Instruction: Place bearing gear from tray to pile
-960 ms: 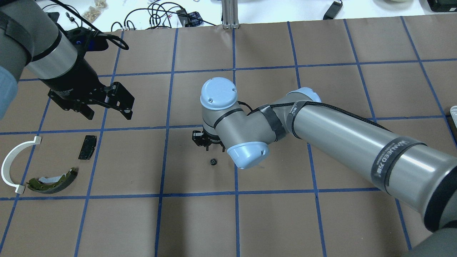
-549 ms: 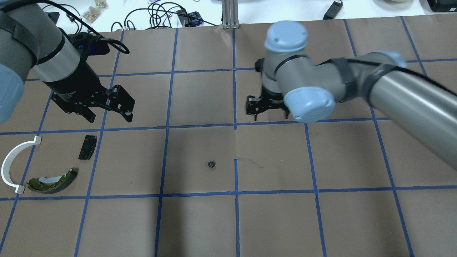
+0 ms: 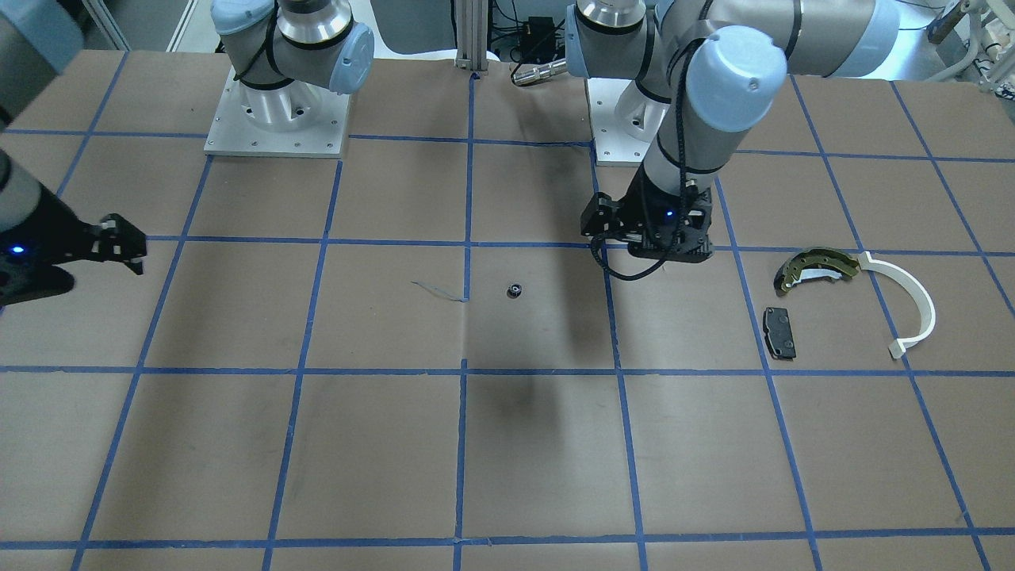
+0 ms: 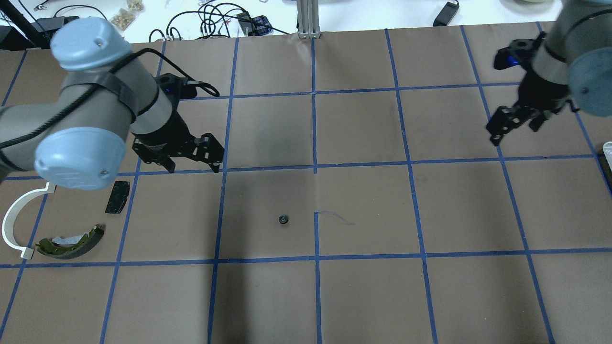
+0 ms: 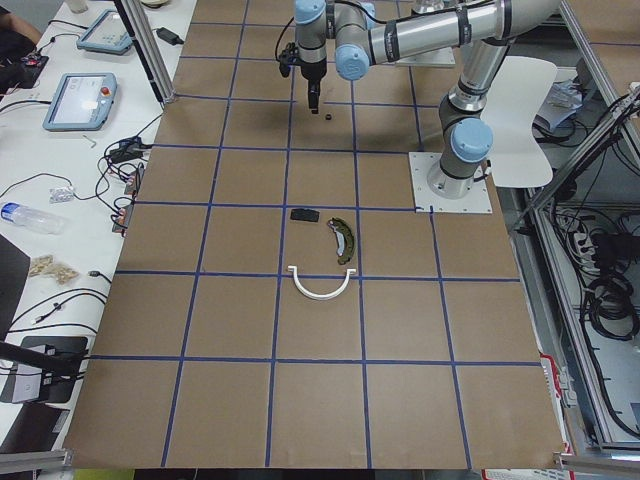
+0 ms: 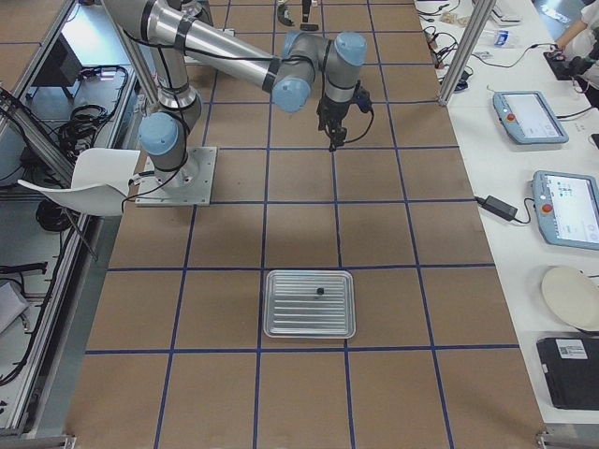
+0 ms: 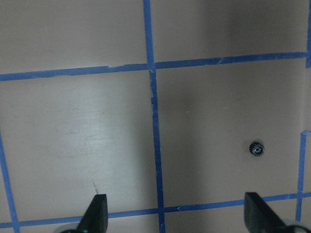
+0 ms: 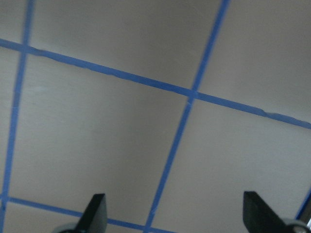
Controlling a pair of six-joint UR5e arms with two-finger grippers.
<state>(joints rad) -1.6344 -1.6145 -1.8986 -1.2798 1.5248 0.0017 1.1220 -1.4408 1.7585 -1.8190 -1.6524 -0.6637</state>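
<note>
- Overhead exterior: gear [image 4: 283, 220] lies alone near the middle of the bench [image 4: 363, 296]. It is out of the tray [image 4: 607, 149], whose rim just shows at the right edge, and well apart from the pile.
- Pile is far left: brake shoe [image 4: 71, 241], white arc [image 4: 14, 222] and black pad [image 4: 117, 197], close together.
- Left jaws are spread wide and empty, hovering between pile and gear. Right jaws are also spread and empty, over on the tray side.
- Step, as I judge it: second leg, where the left arm fetches the gear from mid-bench and takes it to the pile.
- Next move: in the left wrist view the gear [image 7: 256, 149] sits ahead, off toward one fingertip [image 7: 253, 209]. The jaws need to shift sideways to centre, drop low and close. The part is tiny and flat, so it is easy to nudge.
- Bench is brown paper with a blue tape grid [image 4: 315, 167] and a small tear [image 4: 334, 217] beside the gear.
- Room: cables [image 4: 215, 19] and a metal post [image 4: 308, 19] sit past the far edge, and a side desk holds control tablets [image 5: 78, 100].
</note>
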